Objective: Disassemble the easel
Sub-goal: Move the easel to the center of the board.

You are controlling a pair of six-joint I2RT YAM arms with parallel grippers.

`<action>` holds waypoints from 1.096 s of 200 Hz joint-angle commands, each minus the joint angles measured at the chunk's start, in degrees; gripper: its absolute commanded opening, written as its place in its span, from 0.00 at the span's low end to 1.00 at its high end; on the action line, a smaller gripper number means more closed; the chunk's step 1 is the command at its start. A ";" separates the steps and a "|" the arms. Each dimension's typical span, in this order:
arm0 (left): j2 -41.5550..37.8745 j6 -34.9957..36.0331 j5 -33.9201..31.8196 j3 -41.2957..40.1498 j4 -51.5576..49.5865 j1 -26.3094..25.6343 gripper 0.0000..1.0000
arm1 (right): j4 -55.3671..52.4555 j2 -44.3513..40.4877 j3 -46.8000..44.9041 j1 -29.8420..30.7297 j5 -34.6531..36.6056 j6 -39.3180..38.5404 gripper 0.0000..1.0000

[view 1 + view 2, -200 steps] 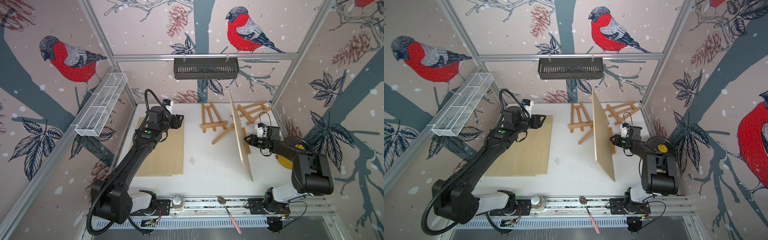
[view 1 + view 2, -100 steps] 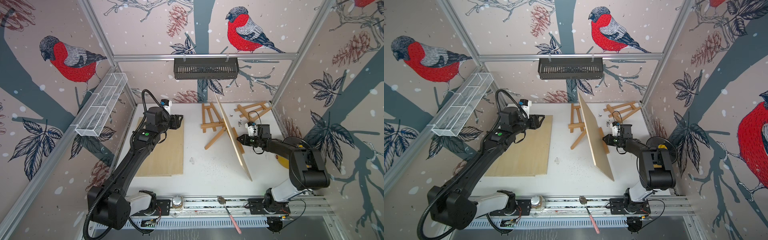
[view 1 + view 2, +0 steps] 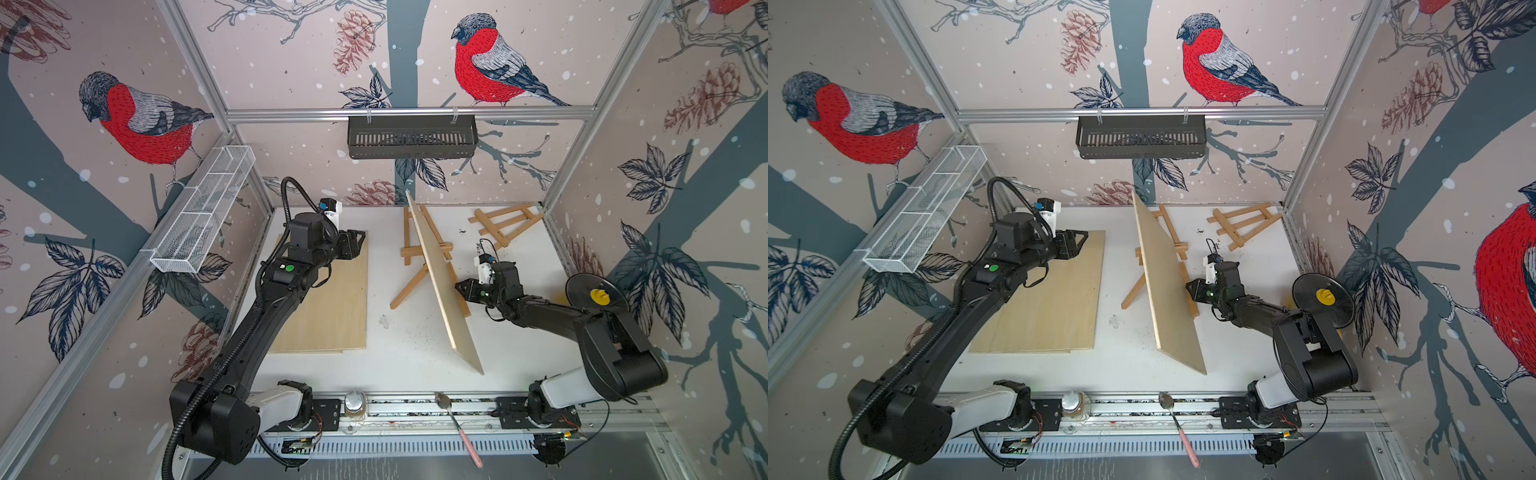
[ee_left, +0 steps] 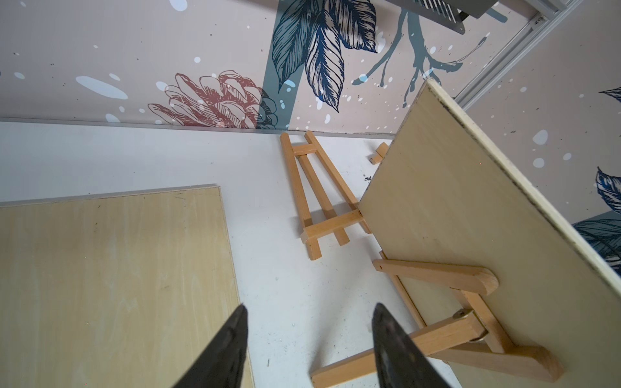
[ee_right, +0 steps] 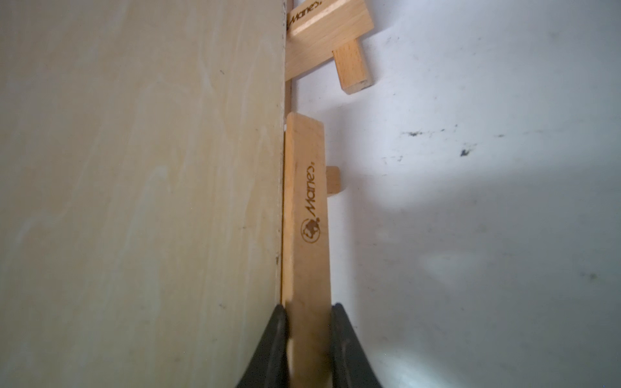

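Observation:
A small wooden easel [image 3: 409, 286] stands mid-table with a plywood board [image 3: 440, 282] leaning on it, tilted up on edge. My right gripper [image 3: 461, 287] is at the board's right side, shut on the easel's ledge bar [image 5: 307, 218], which bears a burnt logo; in the right wrist view both fingers [image 5: 275, 336] press the bar's sides right beside the board [image 5: 134, 201]. My left gripper [image 3: 359, 245] hovers open over the far corner of a flat plywood sheet [image 3: 328, 307]. In the left wrist view it [image 4: 309, 322] holds nothing, and the easel's back leg [image 4: 437, 278] is to one side.
A second easel [image 3: 424, 245] lies flat behind the board and a third [image 3: 505, 224] lies at the back right corner. A black disc with a yellow hub [image 3: 594, 295] stands near the right wall. A spoon [image 3: 457, 424] and a jar [image 3: 355, 403] sit on the front rail.
The right gripper closed on the ledge bar and moved left with easel and board; the board now leans further left. The left arm has hardly moved.

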 commanded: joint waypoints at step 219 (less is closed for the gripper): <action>2.07 -10.38 9.78 22.59 -26.89 -17.02 0.08 | -10.41 -28.93 -0.70 -1.89 17.96 -3.54 0.70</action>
